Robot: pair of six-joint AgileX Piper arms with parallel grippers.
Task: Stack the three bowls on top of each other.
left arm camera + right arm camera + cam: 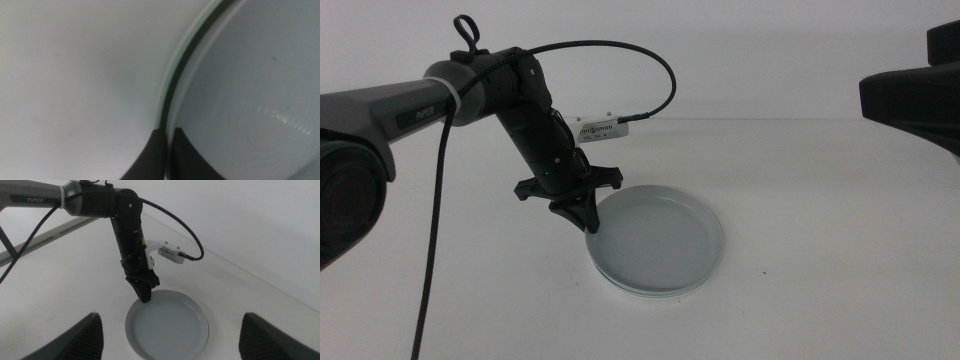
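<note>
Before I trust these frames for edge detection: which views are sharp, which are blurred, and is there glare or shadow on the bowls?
Middle view: sharp, even light, with a faint shadow under the stacked bowls and the left hand at their rim. Left wrist view: very close and soft, with faint streaky reflections inside the top bowl. Right wrist view: scene sharp, but the right hand shows blurred fingers at the frame's bottom.

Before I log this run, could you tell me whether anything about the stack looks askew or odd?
Nothing stands out. The bowls sit nested in one tidy stack on the table, rims roughly aligned. The left gripper pinches the top bowl's rim; the right gripper waits above, open.
</note>
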